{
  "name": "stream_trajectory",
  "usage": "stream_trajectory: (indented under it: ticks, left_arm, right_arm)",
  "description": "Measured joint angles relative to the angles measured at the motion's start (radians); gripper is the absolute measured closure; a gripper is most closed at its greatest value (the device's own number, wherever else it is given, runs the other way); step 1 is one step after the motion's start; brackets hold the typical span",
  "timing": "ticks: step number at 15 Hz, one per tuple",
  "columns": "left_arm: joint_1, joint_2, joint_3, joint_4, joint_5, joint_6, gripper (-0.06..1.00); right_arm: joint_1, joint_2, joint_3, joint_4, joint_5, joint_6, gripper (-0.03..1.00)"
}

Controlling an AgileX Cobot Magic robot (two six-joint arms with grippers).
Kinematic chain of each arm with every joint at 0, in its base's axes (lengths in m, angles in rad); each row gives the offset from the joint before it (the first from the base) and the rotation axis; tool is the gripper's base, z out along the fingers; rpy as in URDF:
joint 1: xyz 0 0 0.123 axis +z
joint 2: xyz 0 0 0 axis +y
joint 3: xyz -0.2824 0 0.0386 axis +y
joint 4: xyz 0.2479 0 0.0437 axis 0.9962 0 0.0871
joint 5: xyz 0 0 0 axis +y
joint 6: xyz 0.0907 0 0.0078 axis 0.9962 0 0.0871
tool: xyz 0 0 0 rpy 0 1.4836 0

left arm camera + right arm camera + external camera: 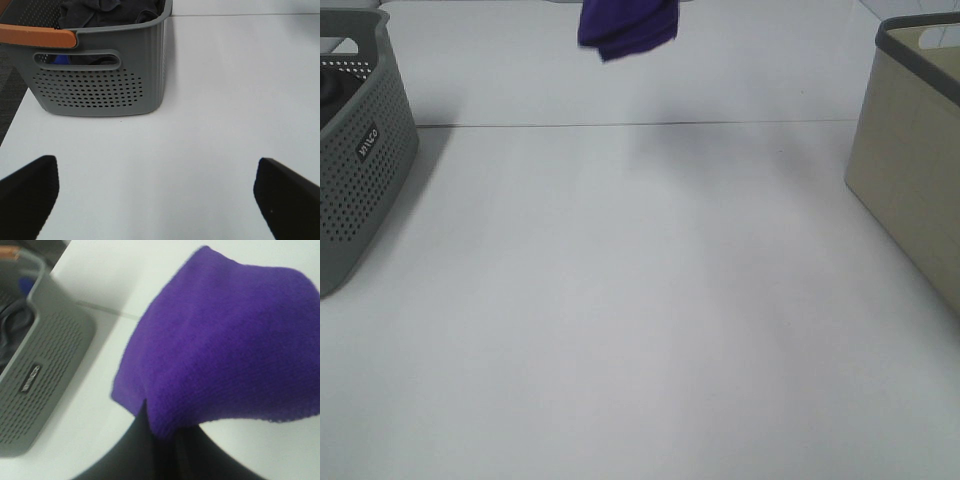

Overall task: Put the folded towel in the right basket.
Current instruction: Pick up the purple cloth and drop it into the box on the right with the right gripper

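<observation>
purple towel (628,28), grey perforated basket (360,180) with orange handle (37,36), beige basket (910,170) with grey rim (918,62), white table (640,330)

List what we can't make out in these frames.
- Right gripper: outside the exterior high view, past its top edge. In the right wrist view the purple towel covers its fingertips.
- Towel's fold: top cut off in exterior high, blurred in right wrist.
- Beige basket interior: hidden by its own wall and cut by the right edge.
- Gray basket contents: dark clothes run off the left wrist frame.
</observation>
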Motion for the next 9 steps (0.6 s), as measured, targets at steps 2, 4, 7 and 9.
stream_trajectory:
  ticks: [2, 4, 7, 9]
  left_arm:
    - [0.000, 0.015, 0.000, 0.000, 0.000, 0.000, -0.05]
    - [0.000, 0.061, 0.000, 0.001, 0.000, 0.000, -0.05]
    - [0.000, 0.115, 0.000, 0.008, -0.001, 0.000, -0.05]
    - [0.000, 0.117, 0.000, 0.008, -0.001, 0.000, -0.05]
  right_arm:
    - [-0.103, -0.078, -0.002, -0.054, 0.001, 0.019, 0.92]
    - [-0.236, -0.183, 0.029, -0.107, 0.002, 0.026, 0.92]
    - [-0.401, -0.323, 0.199, -0.203, 0.002, 0.022, 0.92]
    - [-0.489, -0.359, 0.377, -0.295, 0.008, 0.002, 0.92]
